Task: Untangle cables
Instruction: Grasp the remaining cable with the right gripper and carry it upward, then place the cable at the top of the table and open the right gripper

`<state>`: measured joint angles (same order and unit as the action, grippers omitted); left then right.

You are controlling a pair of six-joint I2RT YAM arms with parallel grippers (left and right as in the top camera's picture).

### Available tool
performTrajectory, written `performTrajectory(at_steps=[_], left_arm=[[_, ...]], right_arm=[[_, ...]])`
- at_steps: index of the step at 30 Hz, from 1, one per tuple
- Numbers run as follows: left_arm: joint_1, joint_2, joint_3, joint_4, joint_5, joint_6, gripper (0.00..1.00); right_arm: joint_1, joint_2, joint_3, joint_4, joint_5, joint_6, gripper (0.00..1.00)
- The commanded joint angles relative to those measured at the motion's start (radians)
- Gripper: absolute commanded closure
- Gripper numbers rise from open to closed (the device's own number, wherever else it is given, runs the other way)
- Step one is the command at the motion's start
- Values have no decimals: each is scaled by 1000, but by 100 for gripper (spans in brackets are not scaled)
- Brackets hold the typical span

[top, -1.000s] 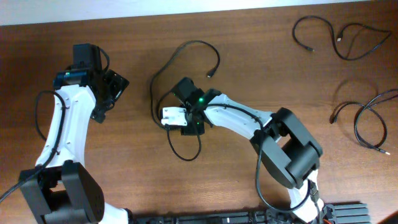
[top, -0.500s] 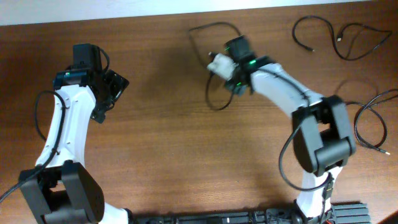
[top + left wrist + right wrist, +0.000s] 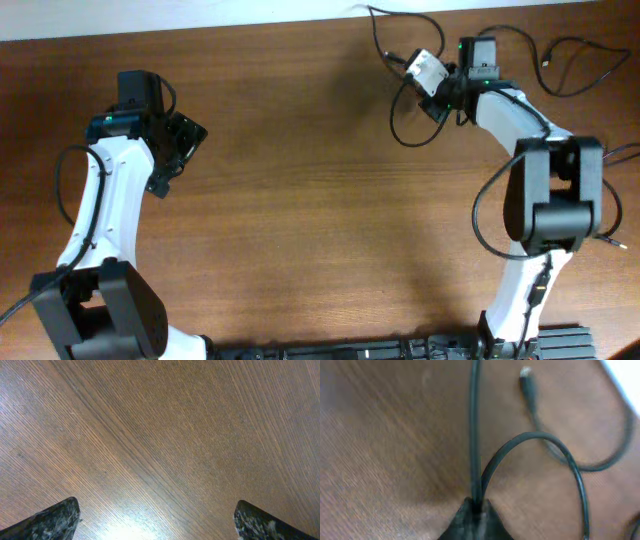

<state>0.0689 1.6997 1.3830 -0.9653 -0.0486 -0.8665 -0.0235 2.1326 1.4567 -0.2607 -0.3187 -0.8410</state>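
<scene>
My right gripper (image 3: 420, 68) is shut on one thin black cable (image 3: 395, 125) near the back edge of the table (image 3: 300, 220). The cable hangs in loops around it. In the right wrist view the jaws (image 3: 476, 510) pinch two strands of this cable (image 3: 474, 435), and a small plug (image 3: 527, 379) lies beyond. A second cable (image 3: 600, 82) lies at the back right, partly behind the right arm. A third cable (image 3: 618, 205) lies at the right edge. My left gripper (image 3: 185, 140) is open and empty over bare wood (image 3: 160, 517).
The pale back edge of the table (image 3: 200, 25) runs just behind the held cable. The right arm's upper links (image 3: 545, 200) stretch along the right side, over part of the third cable.
My right gripper has carried the held cable from the middle of the table to the back right, close to the second cable. The left arm has not moved.
</scene>
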Motion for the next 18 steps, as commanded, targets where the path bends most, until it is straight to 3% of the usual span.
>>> performTrajectory(at_steps=[1,4,7,11,16,18], left_arm=[[2,4,6,-2,7,8,1],[2,4,6,-2,7,8,1],[2,4,6,-2,7,8,1],[2,4,6,-2,7,8,1],[2,4,6,-2,7,8,1],[2,4,6,-2,7,8,1]], right_arm=[[3,-16,15,3,27,24,1],[4,-139,15,15,23,153,1],[3,-190,15,134,16,399,1],[37,-68,55,204,-10,405,5],[75,125,441,-83,1,358,8],[75,205,531,-114,1,333,18]])
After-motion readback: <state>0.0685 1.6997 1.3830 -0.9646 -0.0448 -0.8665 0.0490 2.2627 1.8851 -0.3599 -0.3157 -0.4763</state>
